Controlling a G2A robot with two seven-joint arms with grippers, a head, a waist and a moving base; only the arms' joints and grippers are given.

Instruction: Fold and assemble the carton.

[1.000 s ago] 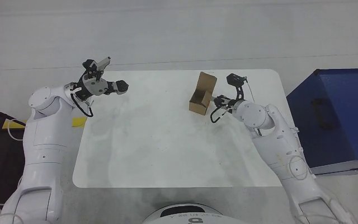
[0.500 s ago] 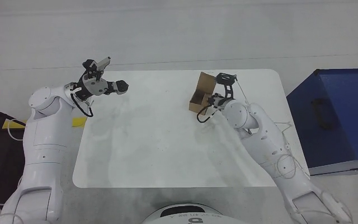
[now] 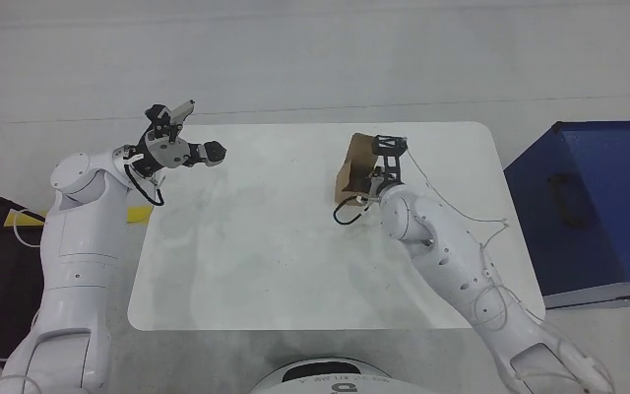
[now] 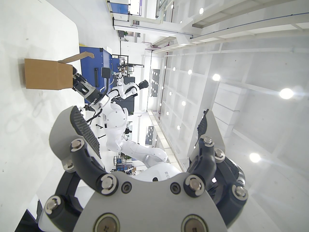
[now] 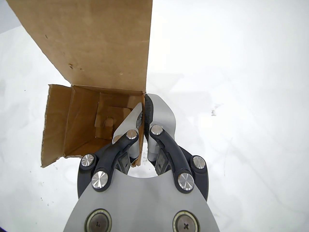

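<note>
Step judged: steadying carton (image 3: 354,165) for flap folding. Found upper centre-right of top view, on table (image 3: 295,266). Pinched at side wall by right gripper (image 5: 144,107), one finger inside, one outside. Best to grip near corner, avoid crushing wall, bring over left gripper (image 4: 140,119), jaws spread wide and empty at upper left, to press tall lid flap (image 5: 96,32) down. Inside carton: folded bottom flaps, nothing loose.
</note>
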